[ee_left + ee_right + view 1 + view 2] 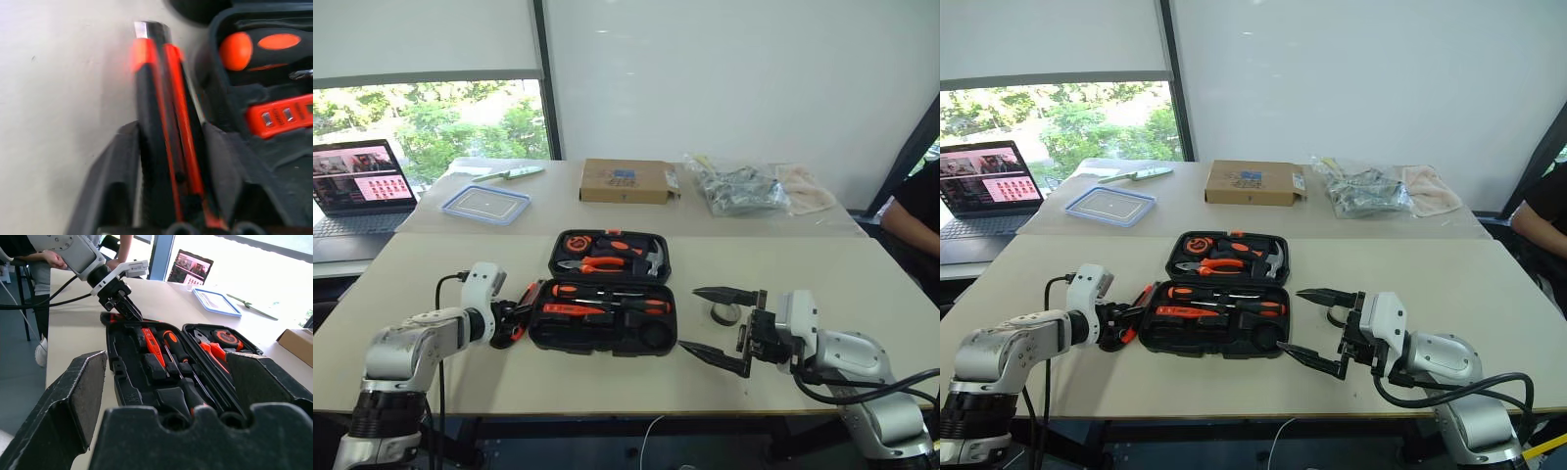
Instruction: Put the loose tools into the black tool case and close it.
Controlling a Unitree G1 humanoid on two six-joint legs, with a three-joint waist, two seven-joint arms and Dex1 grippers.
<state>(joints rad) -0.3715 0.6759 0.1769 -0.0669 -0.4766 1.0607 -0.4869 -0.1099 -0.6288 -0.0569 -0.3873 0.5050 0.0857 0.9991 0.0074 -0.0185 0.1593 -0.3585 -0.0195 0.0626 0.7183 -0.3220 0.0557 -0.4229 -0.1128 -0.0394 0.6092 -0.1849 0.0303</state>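
Centre of frame, on table: black tool case lying open, lid half toward top of frame, tray half toward bottom.
Lid half: orange-handled pliers, hammer, tape measure sit in moulded slots.
Tray half: two orange-and-black screwdrivers lie lengthwise across upper slots, slim orange screwdriver just below them; round slot at lower right of tray looks dark, contents unclear.
L gripper: left-centre of frame, just beside left wall of case; fingers clenched either side of utility knife, orange-and-black body running out between pads, tip end past fingertips, alongside case edge.
Knife place: outside case, at its left wall; can't tell if resting on table or lifted.
R gripper: lower right of frame, right of case, fingers spread wide, nothing between them, pointing toward case.
Tape roll: small dark ring on table, right of case, sits between R gripper's spread fingers in head view; touching or not, can't tell.
Table: pale top; second table behind it.
Back table: flat cardboard box upper centre, clear blue-rimmed container upper left, crumpled plastic bags upper right.
Laptop: far left edge, screen lit.
Person: arm at right edge of frame.
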